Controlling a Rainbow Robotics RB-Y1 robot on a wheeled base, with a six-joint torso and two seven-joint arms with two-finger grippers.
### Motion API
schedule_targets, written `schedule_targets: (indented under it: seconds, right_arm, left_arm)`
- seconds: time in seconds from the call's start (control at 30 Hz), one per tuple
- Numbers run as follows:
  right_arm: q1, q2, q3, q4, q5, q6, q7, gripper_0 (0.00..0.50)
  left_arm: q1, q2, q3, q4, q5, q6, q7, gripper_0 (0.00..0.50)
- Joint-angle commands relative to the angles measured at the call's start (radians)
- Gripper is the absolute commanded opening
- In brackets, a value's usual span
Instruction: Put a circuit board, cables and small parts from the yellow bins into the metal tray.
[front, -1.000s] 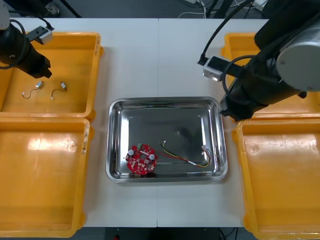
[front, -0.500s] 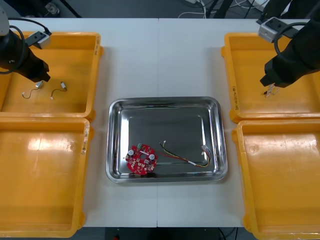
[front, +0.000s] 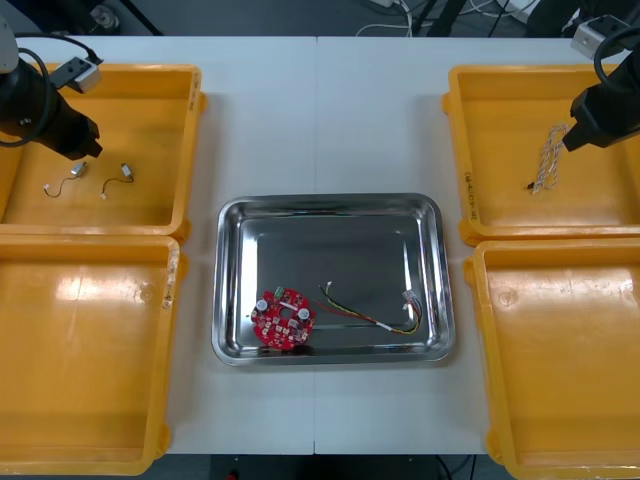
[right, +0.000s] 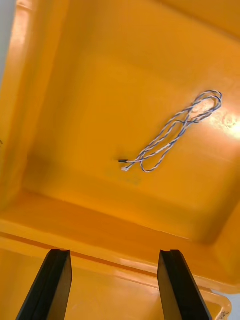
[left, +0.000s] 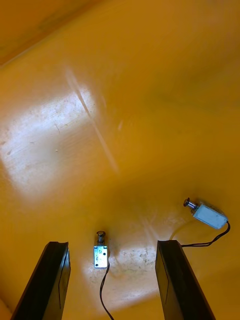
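The metal tray (front: 230, 235) in the middle of the table holds a round red circuit board (front: 283, 318) and a red and yellow cable (front: 372, 312). My right gripper (right: 115, 285) is open over the far right yellow bin (front: 480, 110); a twisted blue and white cable (front: 547, 160) (right: 172, 131) lies on the bin floor beyond the fingers. My left gripper (left: 112, 280) is open over the far left yellow bin (front: 160, 120). One small metal part (left: 100, 254) (front: 78, 170) with a black lead lies between its fingers, another (left: 207, 214) (front: 126, 172) just beside.
The near left bin (front: 90, 440) and near right bin (front: 600, 440) show bare floors. White table runs between the bins and around the tray. The right arm (front: 605, 105) reaches in from the far right corner, the left arm (front: 40, 110) from the far left.
My right arm has swung from the tray's right edge out to the far right bin, uncovering the blue and white cable. The left arm has barely moved.
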Motion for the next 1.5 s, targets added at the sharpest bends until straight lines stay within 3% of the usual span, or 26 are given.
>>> schedule_targets:
  seconds: [0.03,0.43,0.6,1.0,1.17,1.37,1.4,1.43,1.5]
  right_arm:
    - [-0.094,-0.008,-0.057,0.077,0.052,0.004,-0.039,0.500]
    - [-0.186,0.068,-0.129,0.271,0.250,0.004,-0.088,0.500]
    - [-0.186,0.118,-0.144,0.271,0.328,-0.017,-0.205,0.500]
    - [-0.186,0.167,-0.146,0.346,0.408,-0.144,-0.297,0.500]
    - [-0.190,0.178,-0.152,0.398,0.426,-0.213,-0.306,0.500]
    - [-0.216,0.186,-0.183,0.491,0.430,-0.291,-0.312,0.500]
    - [-0.222,0.187,-0.184,0.510,0.428,-0.305,-0.312,0.500]
    - [-0.225,0.186,-0.184,0.525,0.425,-0.320,-0.312,0.500]
    - [-0.227,0.189,-0.184,0.537,0.423,-0.339,-0.312,0.500]
  left_arm:
    - [0.000,0.017,-0.014,-0.013,0.010,-0.022,-0.186,0.500]
    - [0.049,0.021,-0.014,-0.013,0.015,-0.065,-0.217,0.500]
    - [0.074,0.021,-0.014,-0.013,0.015,-0.088,-0.232,0.500]
    - [0.109,0.021,-0.014,-0.013,0.015,-0.123,-0.251,0.500]
    - [0.123,0.021,-0.014,-0.013,0.015,-0.143,-0.251,0.469]
    - [0.132,0.019,-0.013,-0.008,0.015,-0.148,-0.251,0.360]
    - [0.132,0.019,-0.013,-0.007,0.016,-0.148,-0.251,0.296]
    - [0.132,0.021,-0.014,0.000,0.018,-0.148,-0.251,0.183]
    - [0.132,0.021,-0.014,0.006,0.021,-0.149,-0.251,0.005]
